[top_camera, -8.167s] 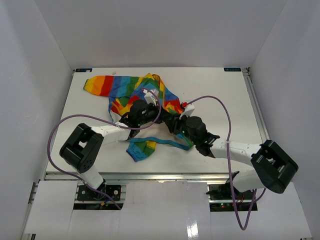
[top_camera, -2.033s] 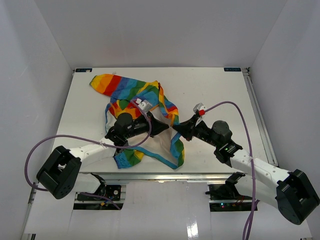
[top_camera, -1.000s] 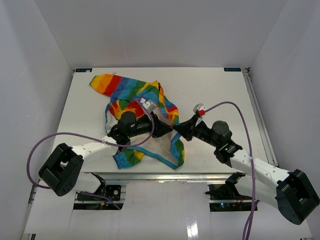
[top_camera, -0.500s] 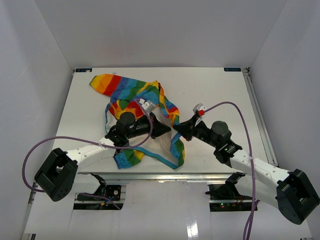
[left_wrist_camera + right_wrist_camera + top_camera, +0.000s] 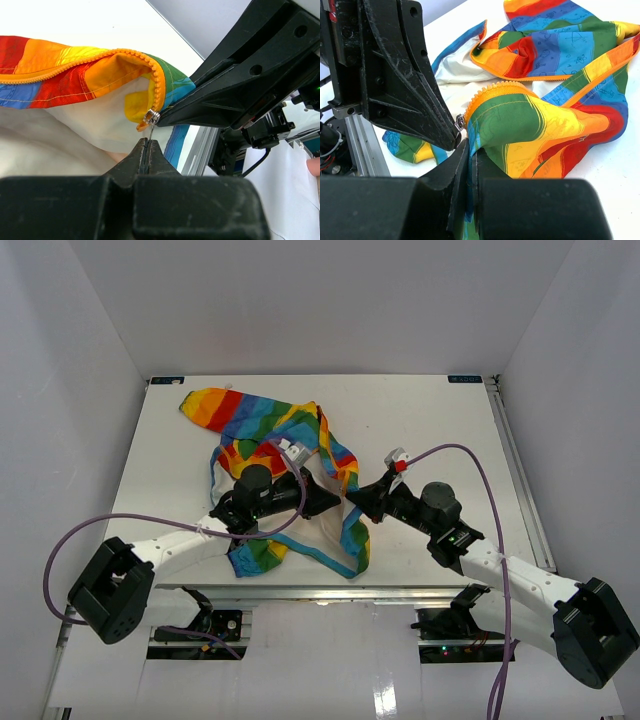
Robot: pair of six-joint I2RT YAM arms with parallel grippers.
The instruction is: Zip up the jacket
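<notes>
The jacket (image 5: 262,420) lies spread open on the left-centre of the table (image 5: 440,420), one sleeve reaching toward the far left corner, and almost none of the zipping looks done. The left arm (image 5: 185,533) has its jaws pinched shut on the thin metal pull tab (image 5: 149,133) hanging from the slider (image 5: 151,118). The slider sits at the very end of a row of orange teeth (image 5: 90,66). The right arm (image 5: 510,575) comes in from the opposite side, its jaws closed on the jacket's green-striped edge (image 5: 487,127) just beside the slider, as if to hold the cloth taut. In the right wrist view the two rows of teeth run apart, so the front is unfastened. Whether the second row is seated in the slider cannot be told. The whole pull along the zip is left to do.
</notes>
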